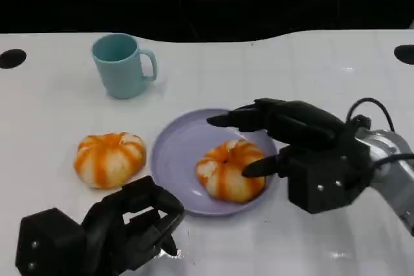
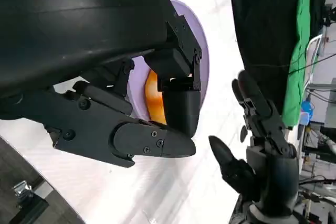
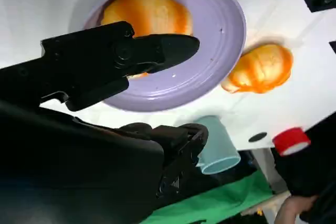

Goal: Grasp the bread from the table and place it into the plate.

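Note:
An orange-striped bread (image 1: 226, 169) (image 3: 144, 11) lies in the lavender plate (image 1: 174, 153) (image 3: 220, 40) (image 2: 202, 51), toward its right side. My right hand (image 1: 297, 140) (image 3: 121, 61) (image 2: 257, 129) reaches in from the right, its fingers spread over the plate's far rim and its thumb at the bread's right side, not gripping it. A second striped bread (image 1: 108, 158) (image 3: 262, 69) sits on the table just left of the plate. My left hand (image 1: 110, 231) (image 2: 131, 103) rests near the front edge, below that bread, fingers curled in on nothing.
A light blue mug (image 1: 123, 66) (image 3: 218, 148) stands at the back left, handle to the right. Dark round holes (image 1: 11, 58) mark the white table's far corners. Beyond the table the right wrist view catches a red object (image 3: 291, 140) and a person's hand (image 3: 294, 208).

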Robot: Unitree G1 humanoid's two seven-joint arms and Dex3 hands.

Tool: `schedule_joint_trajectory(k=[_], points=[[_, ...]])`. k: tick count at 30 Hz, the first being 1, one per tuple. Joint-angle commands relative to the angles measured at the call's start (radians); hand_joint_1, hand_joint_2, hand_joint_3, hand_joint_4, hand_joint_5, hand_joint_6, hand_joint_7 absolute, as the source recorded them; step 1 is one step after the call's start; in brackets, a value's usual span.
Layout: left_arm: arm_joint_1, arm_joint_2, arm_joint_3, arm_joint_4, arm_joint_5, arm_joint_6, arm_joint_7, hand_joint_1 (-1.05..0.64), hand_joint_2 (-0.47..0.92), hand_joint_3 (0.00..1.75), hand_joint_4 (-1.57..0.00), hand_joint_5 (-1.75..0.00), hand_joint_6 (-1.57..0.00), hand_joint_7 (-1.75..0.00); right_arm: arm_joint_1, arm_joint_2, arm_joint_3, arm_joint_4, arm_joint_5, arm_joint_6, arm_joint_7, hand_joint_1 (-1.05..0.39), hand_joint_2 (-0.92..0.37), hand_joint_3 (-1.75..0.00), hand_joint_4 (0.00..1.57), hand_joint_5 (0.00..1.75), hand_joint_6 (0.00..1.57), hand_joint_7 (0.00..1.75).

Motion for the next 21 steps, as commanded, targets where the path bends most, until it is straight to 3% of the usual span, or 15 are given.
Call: schedule_joint_trajectory(k=[1, 8, 15, 21], points=[[0.008, 0.009, 0.009, -0.008, -0.004, 0.004, 0.006, -0.49, 0.91, 0.31, -0.74, -1.75, -0.74, -1.39, 0.069, -0.056, -0.043, -0.079, 0.034, -0.02, -0.007, -0.59, -0.92, -0.15, 0.18, 0.42, 0.36, 0.05], [0.006, 0.01, 0.009, -0.003, -0.001, -0.002, 0.006, -0.49, 0.92, 0.31, -0.72, -1.75, -0.73, -1.4, 0.194, -0.118, -0.096, -0.235, 0.08, 0.006, 0.017, -0.38, -0.91, -0.04, 0.37, 0.46, 0.55, 0.1], [0.005, 0.007, 0.01, -0.006, -0.009, 0.006, 0.006, -0.49, 0.92, 0.3, -0.72, -1.75, -0.73, -1.41, 0.299, -0.142, -0.146, -0.313, 0.097, -0.038, -0.028, -0.16, -0.9, -0.01, 0.66, 0.57, 0.86, 0.18], [0.004, 0.006, 0.008, -0.009, -0.004, 0.007, 0.011, -0.5, 0.91, 0.29, -0.73, -1.75, -0.74, -1.39, 0.373, -0.174, -0.18, -0.339, 0.106, -0.089, -0.05, -0.07, -0.91, -0.09, 0.86, 1.18, 1.14, 0.26]])
